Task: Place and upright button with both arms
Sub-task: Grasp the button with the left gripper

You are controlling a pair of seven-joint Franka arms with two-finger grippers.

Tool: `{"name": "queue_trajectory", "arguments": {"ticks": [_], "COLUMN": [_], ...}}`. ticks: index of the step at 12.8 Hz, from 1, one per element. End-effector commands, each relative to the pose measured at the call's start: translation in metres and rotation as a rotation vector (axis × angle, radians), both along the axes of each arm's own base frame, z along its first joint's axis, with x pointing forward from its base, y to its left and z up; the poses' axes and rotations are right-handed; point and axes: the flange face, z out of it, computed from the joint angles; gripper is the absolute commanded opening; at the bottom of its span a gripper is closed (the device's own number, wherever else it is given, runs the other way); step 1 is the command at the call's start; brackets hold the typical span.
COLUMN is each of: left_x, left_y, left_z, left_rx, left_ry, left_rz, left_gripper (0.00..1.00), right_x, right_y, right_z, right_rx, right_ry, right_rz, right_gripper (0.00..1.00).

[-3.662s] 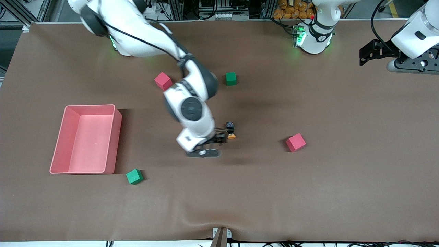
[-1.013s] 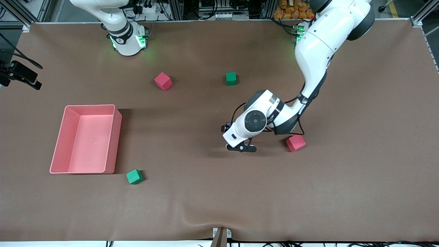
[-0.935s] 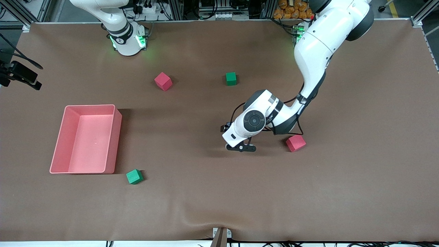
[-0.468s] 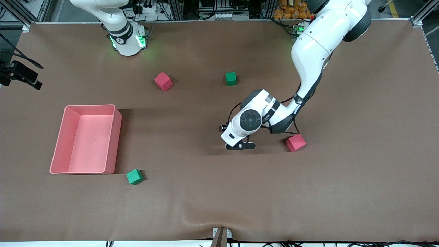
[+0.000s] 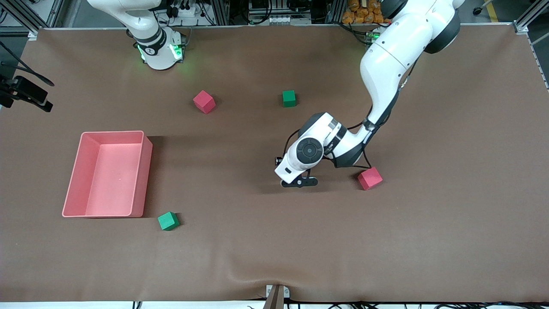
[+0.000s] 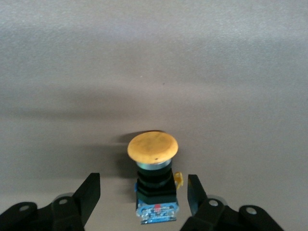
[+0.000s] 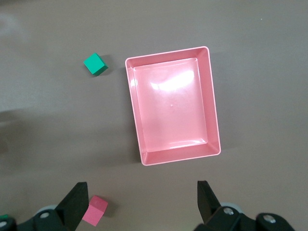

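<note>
Small push-button w/ round orange cap on black body (image 6: pixel 153 166) lies on its side on brown table mat (image 5: pixel 450 193), between spread fingers of left gripper (image 6: pixel 143 195), untouched. Right gripper (image 7: pixel 143 199) open, waiting over pink plastic tray (image 7: pixel 215 125).

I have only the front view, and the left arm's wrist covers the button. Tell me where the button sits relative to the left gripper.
Observer: In the left wrist view, the button sits between the open fingers of the left gripper, with a gap on each side.
Operator: Give me the cap's direction.
Observer: The orange cap points away from the gripper's palm. The blue end of the body is nearest the palm.
Operator: Now report the right gripper.
Observer: The right gripper waits open and empty, looking down on the pink tray.
</note>
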Motion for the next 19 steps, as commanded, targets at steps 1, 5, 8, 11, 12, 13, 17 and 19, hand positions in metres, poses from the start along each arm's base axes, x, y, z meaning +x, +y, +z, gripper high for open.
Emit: {"name": "queue_trajectory", "arguments": {"ticks": [1, 5, 8, 11, 12, 13, 17, 19], "left_x": [0.003, 0.002, -0.003, -0.003, -0.005, -0.007, -0.015, -0.019], "left_y": [-0.013, -0.013, -0.016, -0.017, -0.02, -0.025, -0.052, -0.073], "left_z": [-0.007, -0.013, -0.012, -0.008, -0.003, 0.006, 0.034, 0.048], "left_rx": [-0.002, 0.002, 0.01, 0.014, 0.011, 0.01, -0.019, -0.049], "left_ry": [-0.013, -0.007, 0.002, 0.0, -0.005, -0.016, -0.073, -0.163], "left_rz": [0.037, 0.036, 0.046, 0.05, 0.052, 0.059, 0.108, 0.081], "left_gripper": [0.81, 0.74, 0.46, 0.03, 0.0, 0.0, 0.0, 0.0], "right_x": [0.003, 0.002, 0.001, 0.001, 0.001, 0.0, 0.001, 0.002], "right_y": [0.001, 0.003, 0.004, 0.004, 0.004, 0.005, 0.005, 0.006], "right_z": [0.005, 0.003, 0.003, 0.003, 0.003, 0.002, 0.003, 0.002], "right_rx": [-0.007, -0.006, -0.006, -0.006, -0.006, -0.006, -0.007, -0.009], "right_ry": [0.003, 0.014, 0.017, 0.022, 0.022, 0.026, 0.023, 0.019], "right_rz": [0.006, 0.006, 0.006, 0.005, 0.005, 0.006, 0.009, 0.021], "right_gripper": [1.0, 1.0, 1.0, 1.0, 1.0, 1.0, 1.0, 1.0]}}
